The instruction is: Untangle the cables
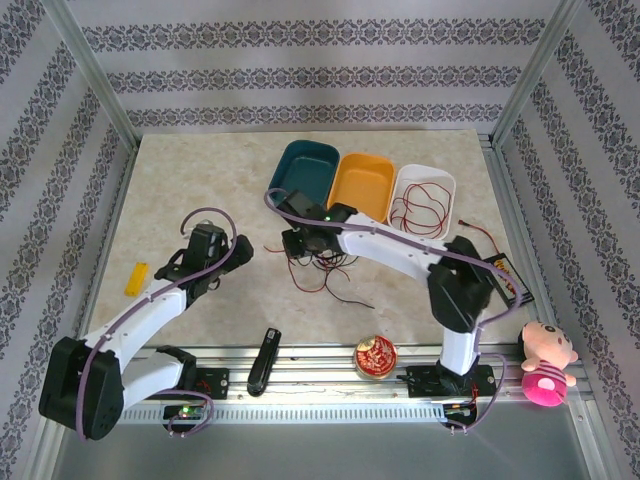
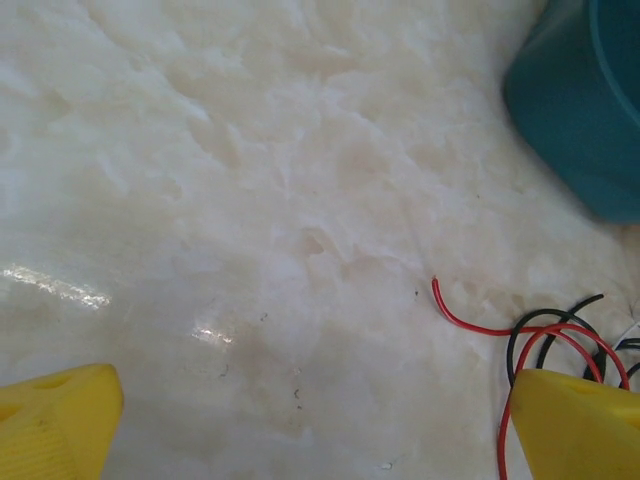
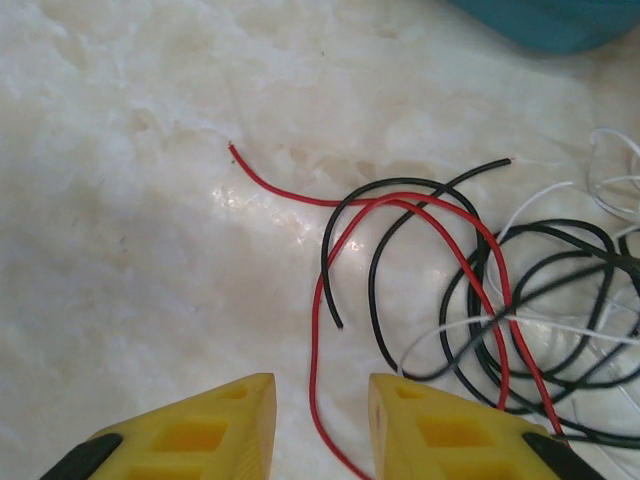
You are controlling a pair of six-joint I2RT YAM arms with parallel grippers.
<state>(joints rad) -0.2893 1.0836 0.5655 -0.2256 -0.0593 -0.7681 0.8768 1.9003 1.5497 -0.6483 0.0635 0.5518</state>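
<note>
The cables (image 3: pixel 510 330) look light and limp, best taken by the red strand's (image 3: pixel 315 340) loose run. It lies below the right claw (image 3: pixel 320 425), fingers apart, unclamped. The left claw (image 2: pixel 315 425) gapes.

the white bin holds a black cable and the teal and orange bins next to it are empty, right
No, the cable in the white bin is red, not black; the top external view shows it. The teal bin and orange bin are empty.

The tabletop (image 2: pixel 250 200) looks glossy and marbled, the cables (image 3: pixel 314 340) smooth-sheathed, the teal bin (image 2: pixel 590 100) matt plastic.
</note>
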